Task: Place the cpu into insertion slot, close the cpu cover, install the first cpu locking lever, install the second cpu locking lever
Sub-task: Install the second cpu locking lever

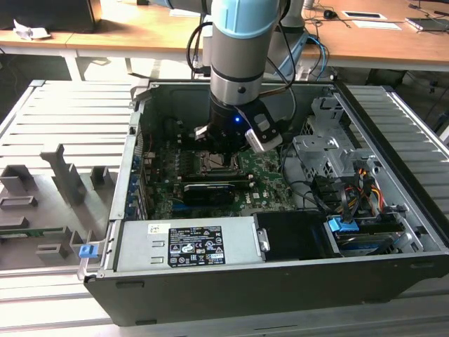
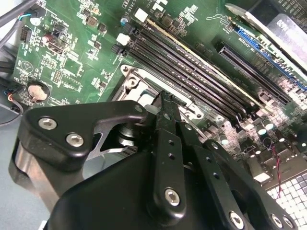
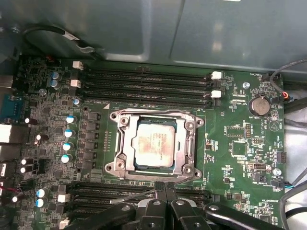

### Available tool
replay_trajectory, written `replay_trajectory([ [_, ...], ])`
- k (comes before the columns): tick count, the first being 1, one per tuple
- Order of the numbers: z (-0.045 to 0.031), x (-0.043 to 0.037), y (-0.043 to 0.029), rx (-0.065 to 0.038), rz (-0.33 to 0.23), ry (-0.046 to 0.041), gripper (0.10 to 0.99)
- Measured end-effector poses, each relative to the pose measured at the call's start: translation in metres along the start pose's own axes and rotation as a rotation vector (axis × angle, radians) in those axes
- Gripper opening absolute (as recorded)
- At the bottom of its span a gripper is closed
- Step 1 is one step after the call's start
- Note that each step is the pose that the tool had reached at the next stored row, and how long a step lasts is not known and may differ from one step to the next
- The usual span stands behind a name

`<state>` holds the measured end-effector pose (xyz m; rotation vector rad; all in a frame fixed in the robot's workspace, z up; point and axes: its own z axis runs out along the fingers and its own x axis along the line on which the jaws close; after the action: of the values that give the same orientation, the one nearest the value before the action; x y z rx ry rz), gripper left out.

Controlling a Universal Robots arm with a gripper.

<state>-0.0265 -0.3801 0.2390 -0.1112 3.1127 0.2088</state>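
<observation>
I am wearing a pale-blue capped, silver-grey cylindrical arm (image 1: pixel 238 49), trailing looped black cables (image 1: pixel 200 42), glowing with a small blue light at my dark wrist. My matte-black metal gripper (image 3: pixel 164 189) is showing silver hex-socket screws along its linkages.

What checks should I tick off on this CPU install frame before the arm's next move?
1. CPU seated in the insertion slot: ok, it lies flat and square inside the rim.
2. CPU cover closed over the chip: ok, the frame lies down around it in the first wrist view.
3. Locking levers latched: cannot tell; a thin metal rod lies loose-looking beside the socket.
4. End effector placement: ok, at the socket's edge near that rod.
5. End effector holding anything: no.
6. Memory slots beside the socket unobstructed: no, the gripper is over some of them.
</observation>
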Motion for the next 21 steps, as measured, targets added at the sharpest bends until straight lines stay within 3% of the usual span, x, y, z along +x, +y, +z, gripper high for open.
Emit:
replay_trajectory([
  [3,-0.0001,0.0004,-0.0003,0.000,0.000,0.0001,0.106],
  [4,-0.0001,0.0005,-0.0010,-0.008,0.001,0.0030,0.106],
  [5,-0.0003,0.0006,-0.0030,-0.026,0.001,0.0047,0.106],
  [7,-0.0004,0.0018,-0.0076,-0.034,0.001,0.0044,0.106],
  [11,-0.0004,0.0086,-0.0098,-0.045,-0.001,0.0042,0.106],
  [17,0.0004,0.0218,-0.0091,-0.053,-0.002,0.0036,0.106],
  [21,0.0070,0.0282,-0.0096,-0.063,-0.007,0.0037,0.106],
])
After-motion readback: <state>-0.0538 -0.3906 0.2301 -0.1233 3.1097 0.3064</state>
